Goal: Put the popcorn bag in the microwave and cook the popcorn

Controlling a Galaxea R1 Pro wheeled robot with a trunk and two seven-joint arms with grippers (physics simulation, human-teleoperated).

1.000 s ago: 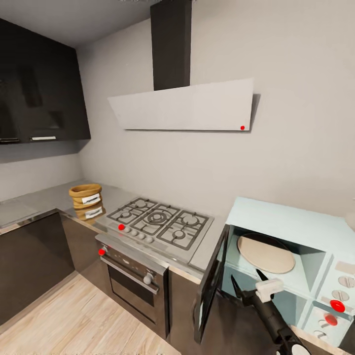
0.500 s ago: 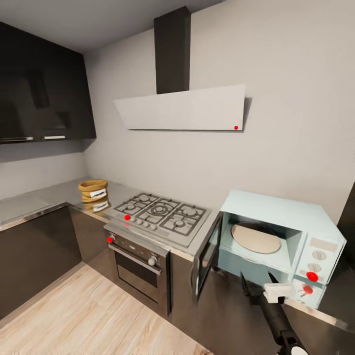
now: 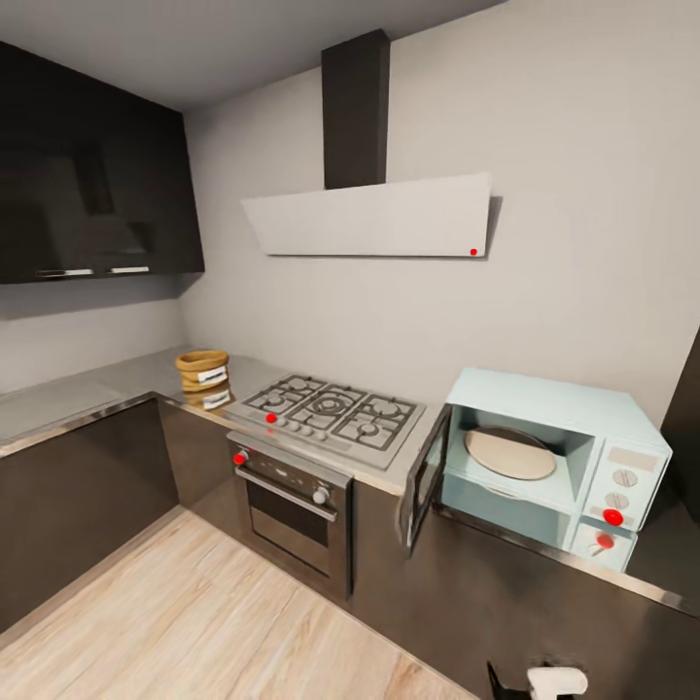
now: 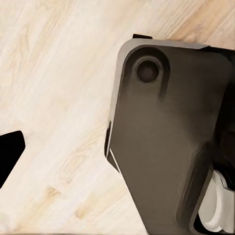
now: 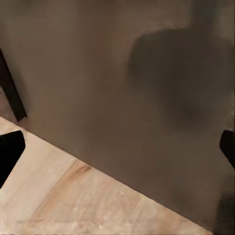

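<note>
The tan popcorn bag (image 3: 203, 377) stands upright on the grey steel countertop (image 3: 87, 394), left of the hob, with white labels facing me. The mint-blue microwave (image 3: 583, 413) sits at the right of the worktop, its dark door (image 3: 426, 478) swung open and a beige turntable (image 3: 508, 453) bare inside. My right gripper (image 3: 533, 681) peeks in at the bottom edge, far below the microwave and well away from the bag. In the right wrist view the right gripper (image 5: 117, 147) is open, facing a brown cabinet front. The left gripper (image 4: 117, 152) is open over the wood floor, holding nothing.
A gas hob (image 3: 335, 413) with a steel oven (image 3: 292, 506) under it lies between bag and microwave. A white range hood (image 3: 379, 216) hangs above, dark wall cabinets (image 3: 87, 194) at left. Light wood floor (image 3: 194, 622) spreads in front. My dark base (image 4: 166, 147) shows in the left wrist view.
The camera has pulled back from the counter, so everything looks smaller and farther. My right gripper has dropped from in front of the open microwave to the bottom edge of the head view.
</note>
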